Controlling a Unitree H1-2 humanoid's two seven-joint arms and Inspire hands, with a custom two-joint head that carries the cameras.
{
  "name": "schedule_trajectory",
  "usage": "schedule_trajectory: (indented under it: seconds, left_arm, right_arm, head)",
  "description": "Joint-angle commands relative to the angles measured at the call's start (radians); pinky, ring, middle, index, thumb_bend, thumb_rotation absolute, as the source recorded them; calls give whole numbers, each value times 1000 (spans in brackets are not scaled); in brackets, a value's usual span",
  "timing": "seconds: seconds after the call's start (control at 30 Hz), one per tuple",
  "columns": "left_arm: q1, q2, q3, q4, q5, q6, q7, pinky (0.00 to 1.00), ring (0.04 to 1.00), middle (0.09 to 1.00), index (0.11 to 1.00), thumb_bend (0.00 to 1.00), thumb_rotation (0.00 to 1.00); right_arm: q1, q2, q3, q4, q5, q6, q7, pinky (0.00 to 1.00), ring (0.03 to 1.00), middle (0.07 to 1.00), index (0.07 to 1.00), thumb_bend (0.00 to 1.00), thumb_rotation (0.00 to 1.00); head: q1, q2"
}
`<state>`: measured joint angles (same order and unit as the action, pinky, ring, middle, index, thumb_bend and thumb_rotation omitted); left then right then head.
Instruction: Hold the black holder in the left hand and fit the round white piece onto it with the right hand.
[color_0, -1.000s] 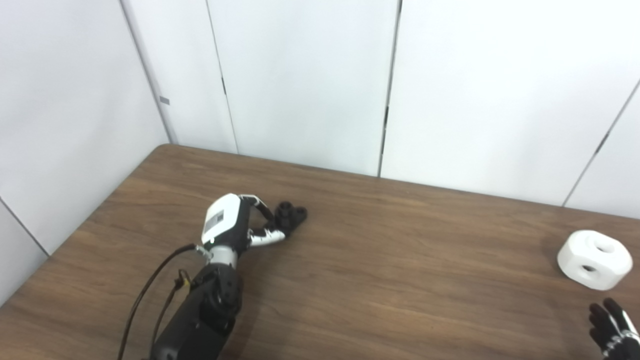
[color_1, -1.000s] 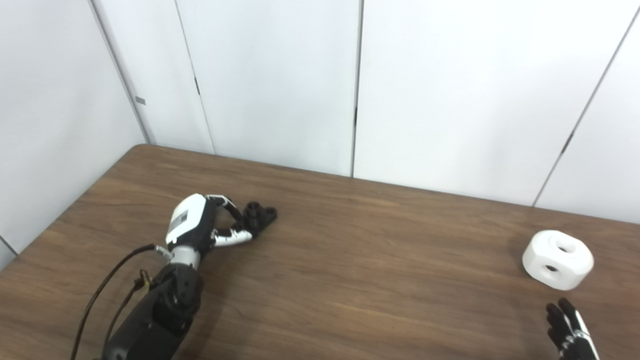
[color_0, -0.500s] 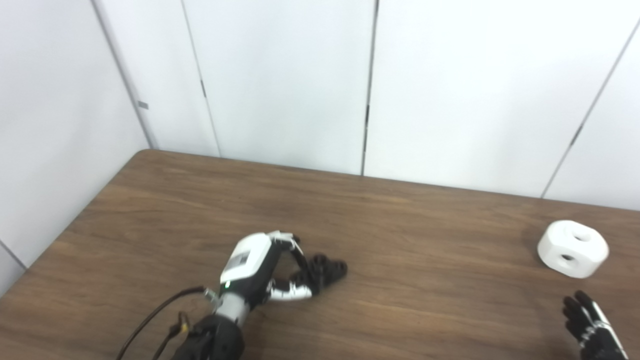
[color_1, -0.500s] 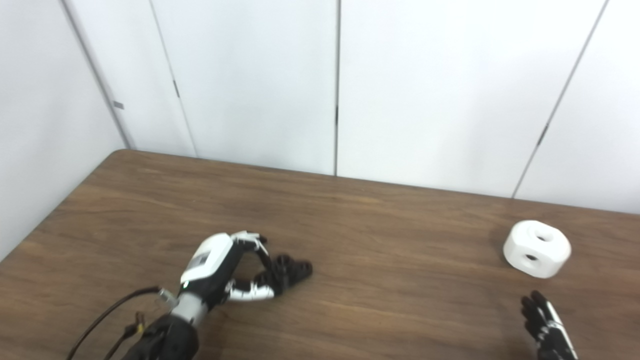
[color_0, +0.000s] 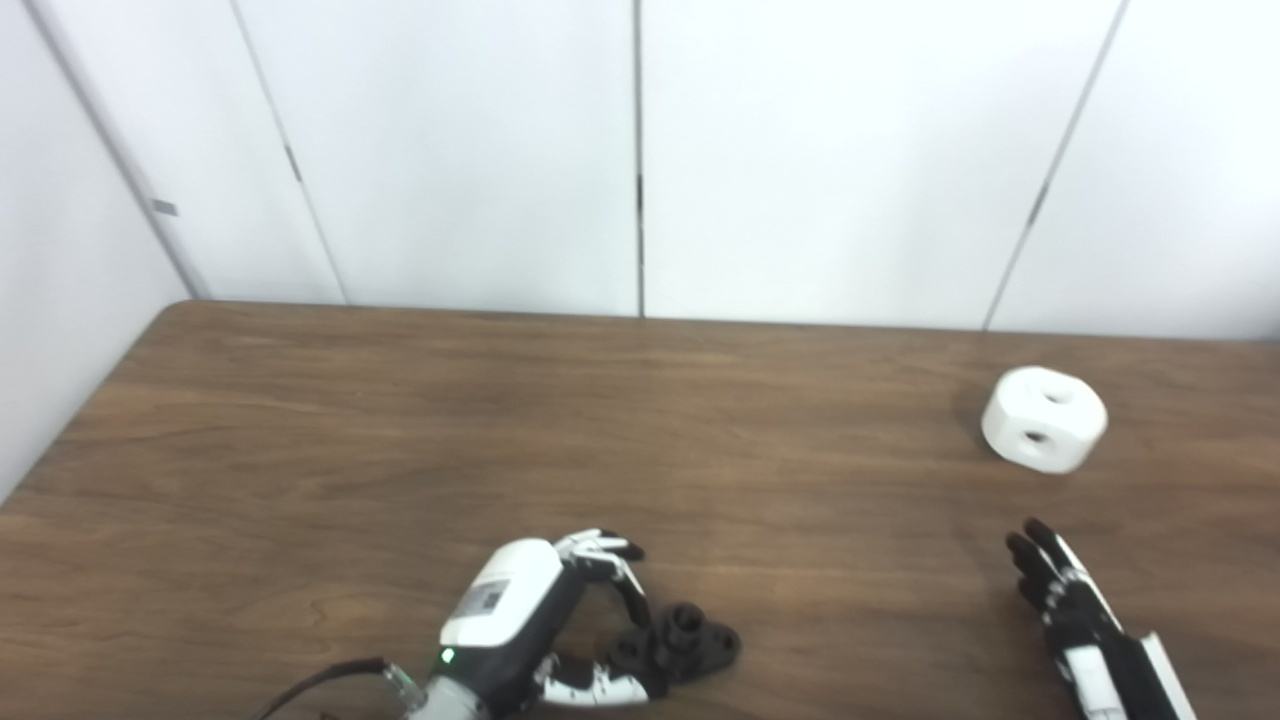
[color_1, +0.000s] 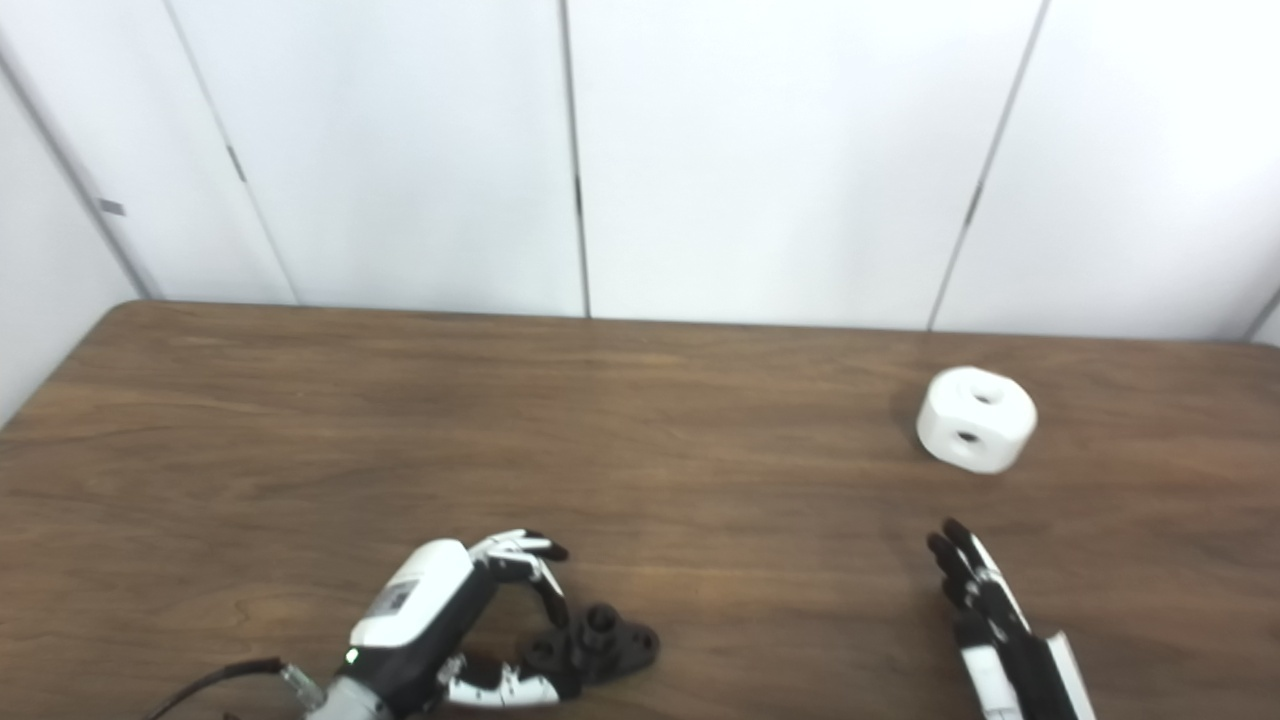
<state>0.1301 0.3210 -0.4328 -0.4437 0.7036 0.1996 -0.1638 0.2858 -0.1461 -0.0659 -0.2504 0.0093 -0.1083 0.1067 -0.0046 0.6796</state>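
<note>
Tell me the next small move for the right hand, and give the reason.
Probably reach the right hand forward to the round white piece and close its fingers around it. That hand is open and empty, short of the piece, which sits alone on the table. The left hand already has its fingers around the black holder, so the white piece is what is missing.

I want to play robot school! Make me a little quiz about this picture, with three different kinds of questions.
1. True or false: the right hand is holding the round white piece.
2. Which hand is closed around the black holder? A) left B) right
3. Fill in: the white piece sits on the ___ table.

Key: 1. False, its fingers are apart and it stops short of the piece. 2. A, the left hand. 3. Wooden.
</note>
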Motion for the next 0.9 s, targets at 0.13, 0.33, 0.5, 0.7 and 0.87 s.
schedule_trajectory:
  seconds: [0.13,0.33,0.5,0.7,0.87]
  left_arm:
    - [43,0,-40,61,76,-85,-4,866,875,800,487,517,45]
    - [57,-40,-33,122,157,-127,62,860,865,791,488,518,45]
    - [58,-61,-37,169,216,-160,120,845,859,787,488,518,45]
    - [51,-71,-36,196,281,-150,132,844,857,787,488,518,46]
    - [50,-85,-22,199,270,-144,127,853,865,792,488,518,46]
  right_arm:
    - [10,23,22,-17,-18,26,-25,960,951,912,931,647,926]
    - [-1,18,19,-10,8,23,-34,973,960,919,942,607,902]
    - [-17,4,1,-16,18,17,-42,983,967,931,945,563,881]
    - [-29,-13,-34,-60,27,49,-49,1000,963,927,936,584,880]
    - [-42,-28,-66,-94,53,81,-41,995,964,926,930,600,833]
  head:
    - [-11,-5]
    - [-16,-13]
    - [-23,-18]
    - [-29,-22]
    - [-43,-25]
